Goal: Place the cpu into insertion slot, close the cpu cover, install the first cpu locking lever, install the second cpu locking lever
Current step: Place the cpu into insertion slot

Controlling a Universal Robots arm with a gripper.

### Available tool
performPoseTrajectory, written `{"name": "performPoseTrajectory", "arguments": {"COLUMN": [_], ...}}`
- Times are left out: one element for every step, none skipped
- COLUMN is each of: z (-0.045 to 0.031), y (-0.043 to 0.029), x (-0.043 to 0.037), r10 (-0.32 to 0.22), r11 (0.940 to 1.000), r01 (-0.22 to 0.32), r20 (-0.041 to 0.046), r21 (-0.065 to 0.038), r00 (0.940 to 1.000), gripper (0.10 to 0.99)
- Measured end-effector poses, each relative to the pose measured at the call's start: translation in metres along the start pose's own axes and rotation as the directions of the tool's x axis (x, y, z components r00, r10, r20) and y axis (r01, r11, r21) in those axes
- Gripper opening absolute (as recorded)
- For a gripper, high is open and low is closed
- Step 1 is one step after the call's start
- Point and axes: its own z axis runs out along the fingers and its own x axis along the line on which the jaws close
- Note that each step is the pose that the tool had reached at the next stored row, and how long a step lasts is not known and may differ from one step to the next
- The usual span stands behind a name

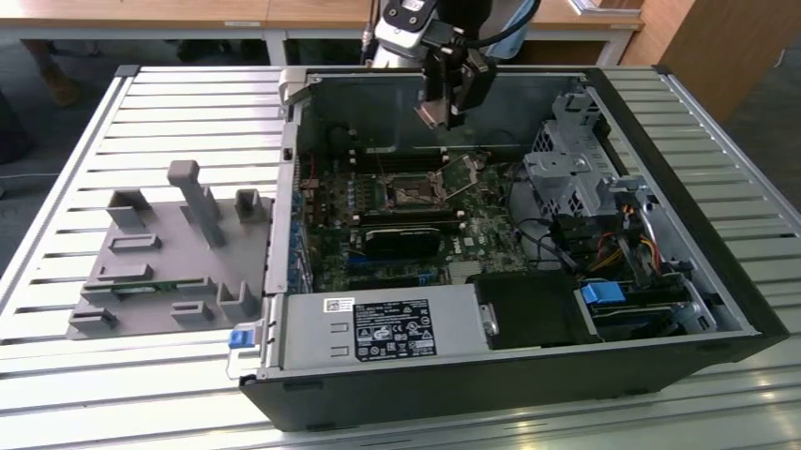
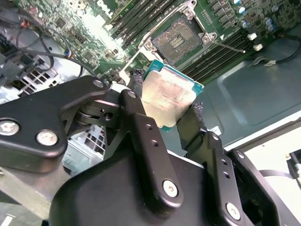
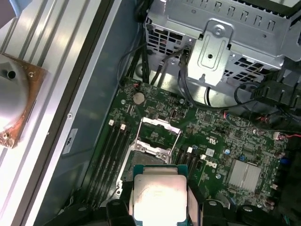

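My gripper point(image 1: 441, 105) hangs over the back of the open computer case, shut on the cpu point(image 1: 432, 114). In both wrist views the cpu point(image 2: 170, 98) point(image 3: 160, 194) is a silver-topped square chip with a teal edge, clamped by its sides between the black fingers point(image 2: 137, 101). The insertion slot point(image 1: 410, 193) lies on the green motherboard, below and a little ahead of the chip. It stands bare, with its dark contact field point(image 2: 180, 40) exposed. The cpu cover point(image 3: 160, 124) looks swung up at the slot's point(image 3: 149, 147) right side. A thin lever wire point(image 2: 229, 47) sticks out beside the slot.
Long black memory slots point(image 3: 109, 157) flank the socket. A silver drive cage point(image 1: 572, 171) with cables fills the case on the exterior view's right, and a power supply point(image 1: 375, 328) sits at the front. A grey fixture plate point(image 1: 175, 258) lies on the slatted table point(image 1: 75, 375).
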Motion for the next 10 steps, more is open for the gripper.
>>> {"name": "performPoseTrajectory", "arguments": {"z": [0.0007,0.0011,0.0015,0.0019,0.0021,0.0025,0.0029,0.0033,0.0037,0.0042], "y": [-0.0001,-0.0001,-0.0001,-0.0002,-0.0002,-0.0002,-0.0003,-0.0003,-0.0003,-0.0004], "x": [0.0000,0.0000,0.0000,0.0000,0.0000,0.0000,-0.0001,-0.0001,-0.0001,-0.0001], "r10": [0.013,0.025,0.034,0.042,0.048,0.051,0.052,0.053,0.054,0.055], "r11": [0.9999,0.9997,0.9994,0.9991,0.9988,0.9987,0.9986,0.9986,0.9985,0.9985], "r01": [-0.013,-0.025,-0.034,-0.042,-0.048,-0.051,-0.052,-0.053,-0.054,-0.055], "r20": [0.0012,0.0022,0.0031,0.0037,0.0044,0.0047,0.0049,0.0053,0.0055,0.0056], "r21": [0.000,0.000,-0.001,-0.001,-0.001,-0.001,-0.001,-0.001,-0.001,-0.001], "r00": [0.9999,0.9997,0.9994,0.9991,0.9988,0.9987,0.9986,0.9986,0.9985,0.9984], "gripper": [0.541,0.541,0.541,0.541,0.541,0.541,0.541,0.541,0.541,0.541]}}
